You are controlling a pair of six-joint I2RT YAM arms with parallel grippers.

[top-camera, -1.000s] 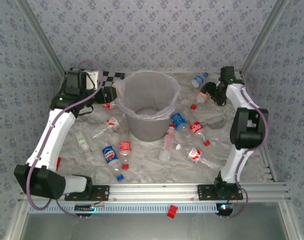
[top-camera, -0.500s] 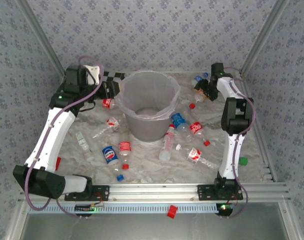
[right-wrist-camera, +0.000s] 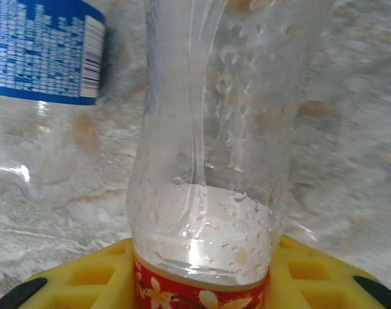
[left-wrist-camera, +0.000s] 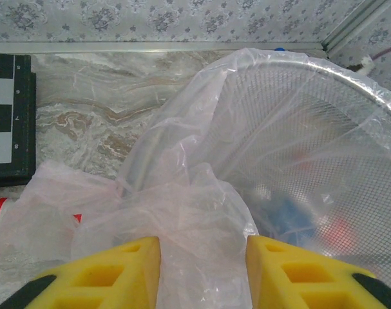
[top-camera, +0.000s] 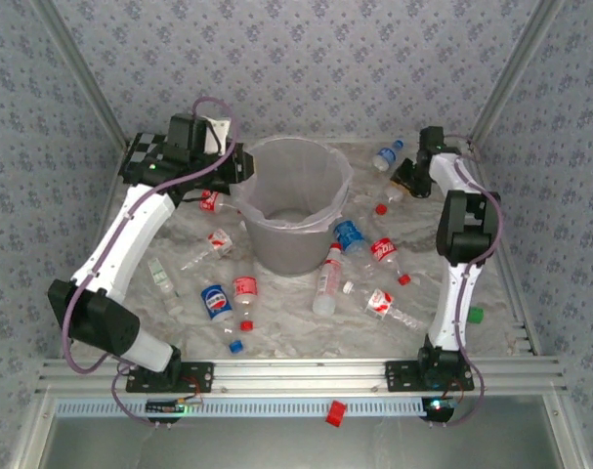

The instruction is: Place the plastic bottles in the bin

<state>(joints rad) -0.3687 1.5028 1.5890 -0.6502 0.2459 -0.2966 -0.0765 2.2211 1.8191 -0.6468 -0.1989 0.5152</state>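
The grey bin [top-camera: 288, 246] with its clear bag stands mid-table. My left gripper [top-camera: 239, 166] hovers at its left rim, open, with loose bag plastic [left-wrist-camera: 195, 212] lying between the yellow fingers [left-wrist-camera: 121, 273]. My right gripper [top-camera: 406, 183] is at the back right, shut on a clear bottle with a red label [right-wrist-camera: 208, 161]. A blue-labelled bottle [right-wrist-camera: 47, 51] lies just beside it, also seen from above [top-camera: 385, 154]. Several more bottles lie round the bin, among them a red-labelled one [top-camera: 210, 201], a blue-labelled one [top-camera: 215, 303] and a clear one [top-camera: 325, 278].
The chequered board [left-wrist-camera: 5, 116] lies at the back left, next to the left arm. Caps can be seen: red [top-camera: 380, 208], blue [top-camera: 234, 346], green [top-camera: 475, 315]. A flat red scrap [top-camera: 335, 412] sits on the front rail. Walls close in at the back.
My left gripper has swung right and back, up to the bin's left rim. The right arm has folded more upright while its gripper stayed by the back-right bottles.
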